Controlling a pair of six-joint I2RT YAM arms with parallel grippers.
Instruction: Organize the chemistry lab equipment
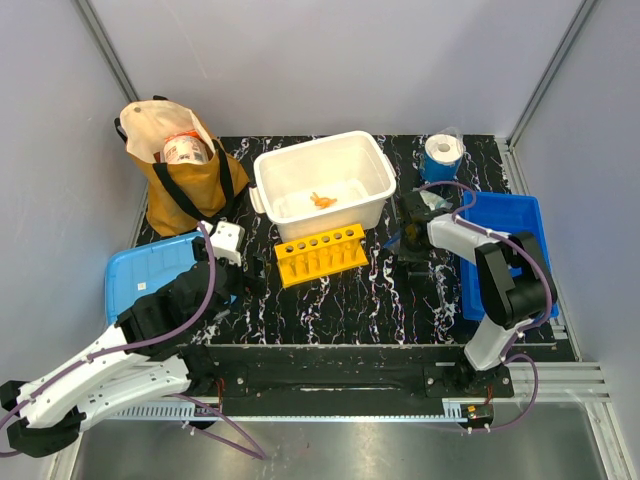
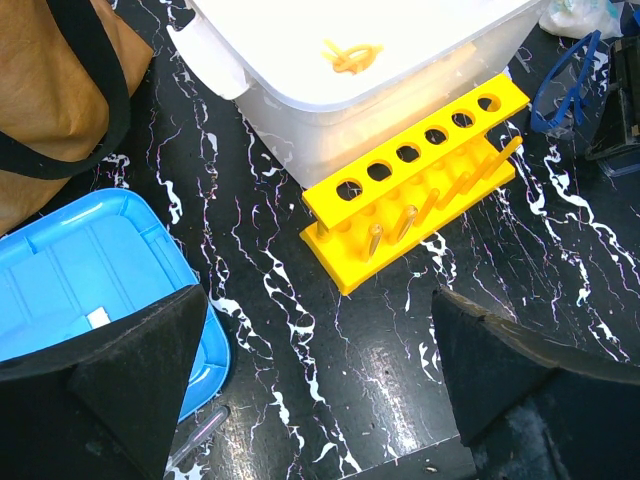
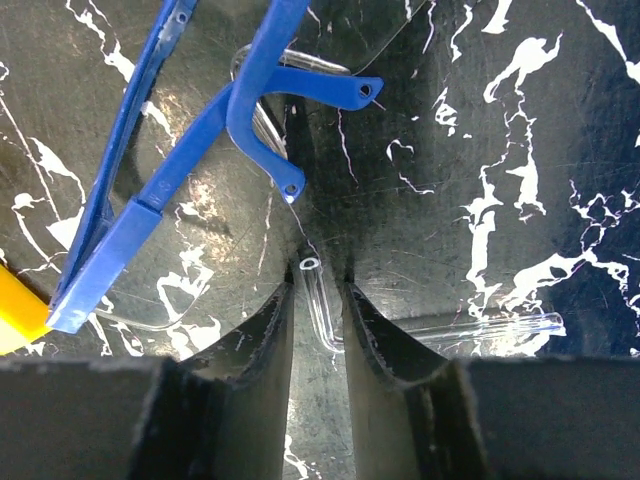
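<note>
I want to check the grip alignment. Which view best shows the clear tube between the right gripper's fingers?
The right wrist view: the clear tube shows close up, its open end between the fingers of the right gripper. In the top view the right arm hides it; the left wrist view does not show it.

Black white-veined marble tabletop [image 1: 340,300]; pale grey walls [image 1: 330,60]; aluminium frame posts [image 1: 110,50] at corners.

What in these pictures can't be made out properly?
- Right wrist view: the thin clear tube runs down between the fingers of the right gripper; whether they pinch it is unclear.
- Top view: the cloth of the brown bag hides most of its contents.
- Left wrist view: the safety glasses show only partly at the right edge.
</note>
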